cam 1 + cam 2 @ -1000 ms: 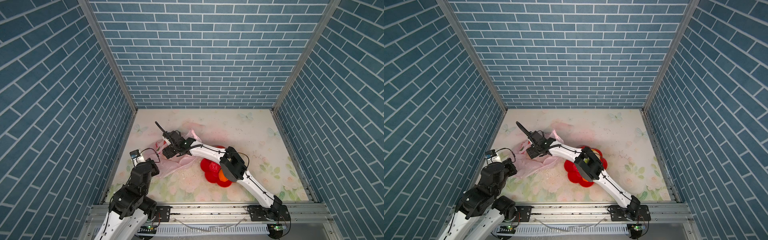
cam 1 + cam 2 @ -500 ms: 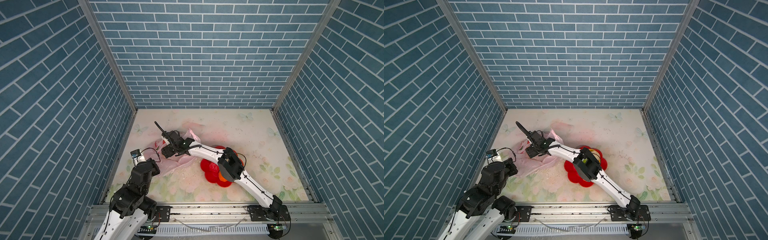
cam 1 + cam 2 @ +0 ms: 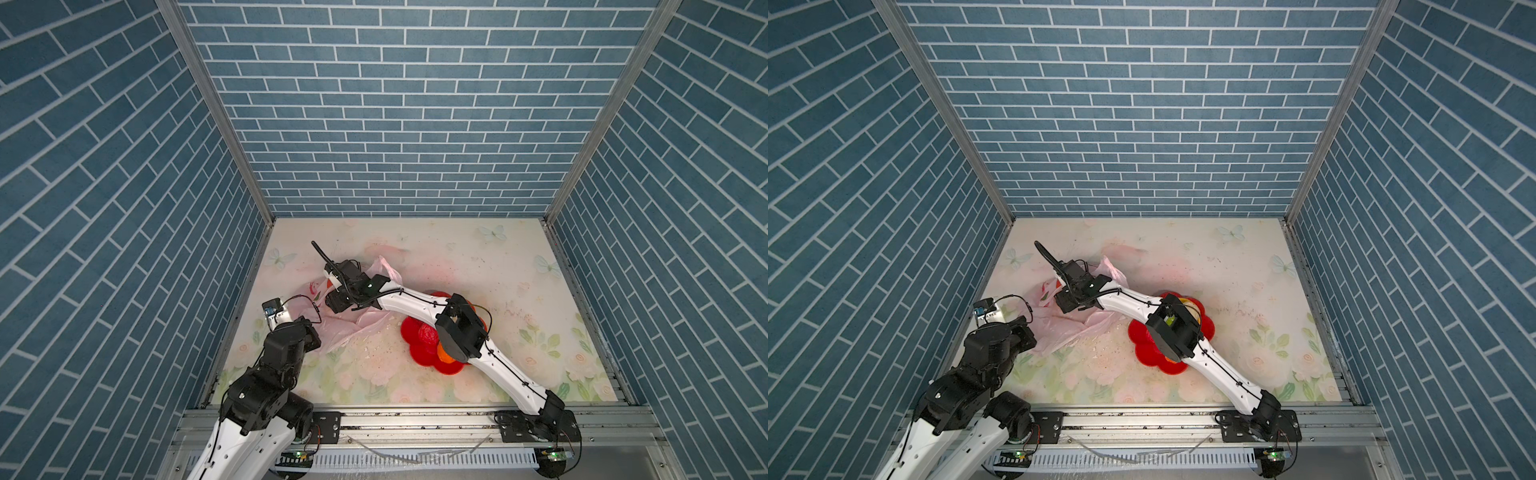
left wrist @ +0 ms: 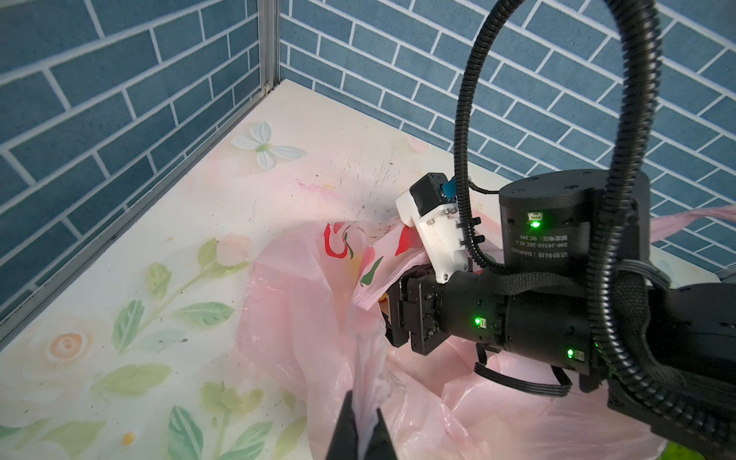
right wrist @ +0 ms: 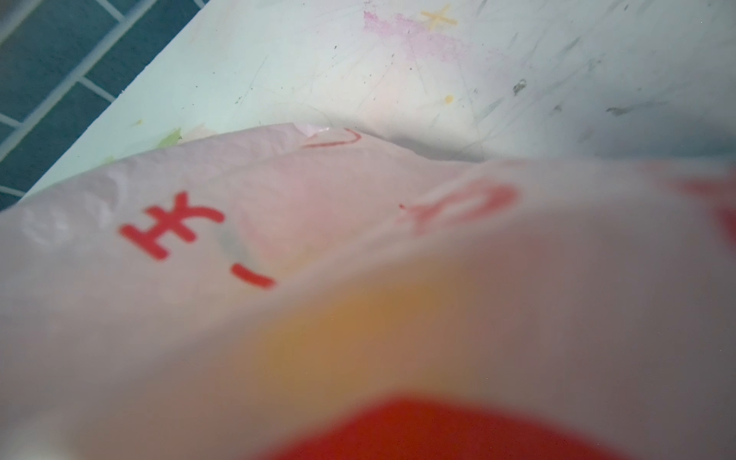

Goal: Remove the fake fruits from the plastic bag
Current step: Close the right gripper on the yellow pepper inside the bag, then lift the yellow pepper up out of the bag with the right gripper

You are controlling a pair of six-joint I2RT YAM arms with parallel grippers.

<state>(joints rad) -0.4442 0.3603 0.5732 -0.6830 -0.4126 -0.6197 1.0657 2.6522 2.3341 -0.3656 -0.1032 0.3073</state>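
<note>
Little is differing from a second ago; my left gripper point(image 4: 362, 432) is still pinching a fold of the one plastic bag point(image 3: 355, 328), lying just left of the one red dish point(image 3: 419, 356); my right gripper point(image 3: 333, 301) is reaching into the bag's mouth, its fingers hidden, so I cannot tell its opening; two fake fruits point(image 3: 427, 332), red and orange, are showing in the dish.

Red flower-shaped dish point(image 3: 419, 356) on floral tabletop point(image 3: 478, 266), blue brick-pattern walls point(image 3: 395, 104) around, metal rail point(image 3: 415, 422) along the front
</note>
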